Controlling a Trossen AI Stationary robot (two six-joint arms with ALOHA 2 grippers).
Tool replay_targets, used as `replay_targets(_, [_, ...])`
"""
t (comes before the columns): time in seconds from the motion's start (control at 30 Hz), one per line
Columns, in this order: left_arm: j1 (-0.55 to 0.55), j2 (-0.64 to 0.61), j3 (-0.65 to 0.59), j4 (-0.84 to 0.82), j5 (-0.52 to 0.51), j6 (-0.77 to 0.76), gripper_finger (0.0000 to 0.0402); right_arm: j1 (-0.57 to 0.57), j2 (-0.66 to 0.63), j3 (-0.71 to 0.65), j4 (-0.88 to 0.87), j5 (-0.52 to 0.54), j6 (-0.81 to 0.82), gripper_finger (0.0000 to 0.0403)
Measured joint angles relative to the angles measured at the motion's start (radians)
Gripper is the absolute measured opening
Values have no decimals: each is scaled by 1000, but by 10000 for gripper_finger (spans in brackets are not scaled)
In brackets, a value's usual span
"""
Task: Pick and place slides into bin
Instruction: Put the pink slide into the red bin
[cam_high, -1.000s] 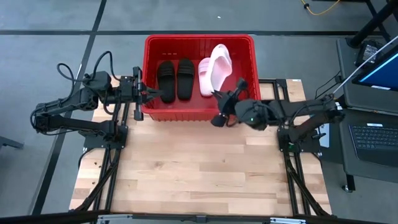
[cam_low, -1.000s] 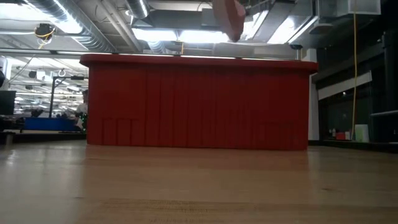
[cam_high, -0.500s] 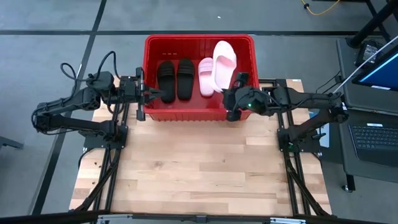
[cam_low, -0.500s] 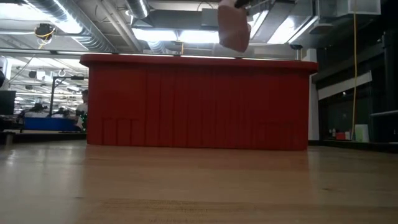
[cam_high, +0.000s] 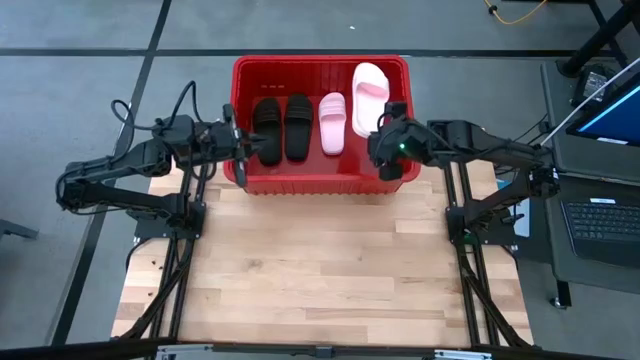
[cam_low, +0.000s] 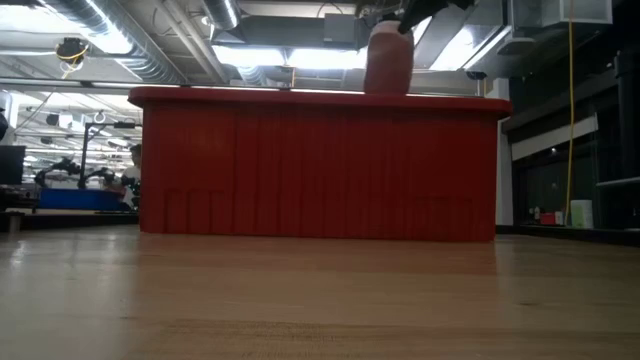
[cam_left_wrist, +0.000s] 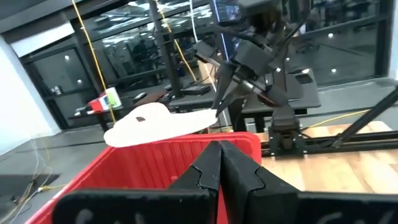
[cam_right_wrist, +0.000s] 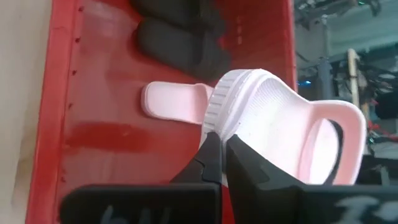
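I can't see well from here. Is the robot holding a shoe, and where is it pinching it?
Yes. The right gripper holds a pink sandal by its heel edge, above the red bin. The left gripper holds nothing.

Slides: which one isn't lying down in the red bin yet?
The pink slide pinched by the right gripper, held above the bin.

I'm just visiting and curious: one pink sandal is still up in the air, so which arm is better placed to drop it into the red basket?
The right. Its hand already grips the raised pink sandal above the basket. The left hand is shut and empty at the basket's other end.
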Motion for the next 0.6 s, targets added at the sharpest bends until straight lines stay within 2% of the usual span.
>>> replay_targets(0.17, [0,18,0,43,-7,25,2,-42,1,9,-32,-76,-78,8])
replay_targets(0.43, [0,37,0,89,-8,78,2,-103,2,9,-109,-84,-82,8])
replay_targets(0.6, [0,41,0,90,-28,107,1,-134,3,0,-117,-141,-107,8])
